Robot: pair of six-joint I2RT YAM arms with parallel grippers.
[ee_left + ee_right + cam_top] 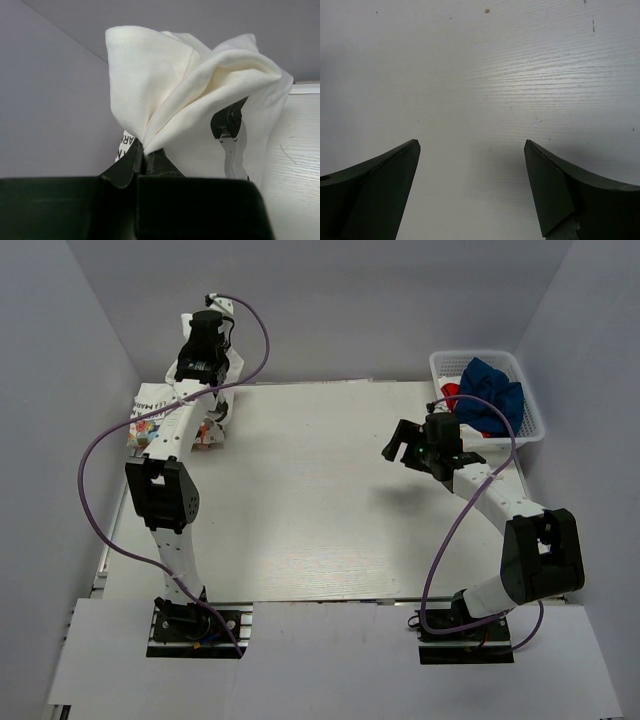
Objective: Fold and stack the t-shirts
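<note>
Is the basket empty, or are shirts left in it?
Not empty: a navy blue t-shirt lies in the basket, with red cloth showing beside it.

Lab booth (grey screens (pixel 90 340), white table (pixel 320 490))

Table (pixel 320 500): white, with faint wood-grain lines. Walls (pixel 60 360): pale grey-lilac. Basket (pixel 470 354), upper right of the top view: white lattice. Inside it are a navy blue t-shirt (pixel 495 390) and red-and-white cloth (pixel 450 393). Folded t-shirt (pixel 150 425), upper left: white, multicoloured print, black lettering. Bunched t-shirt (pixel 200 85), left wrist view: creamy white, black and grey print. Cables (pixel 84 475): purple.
</note>
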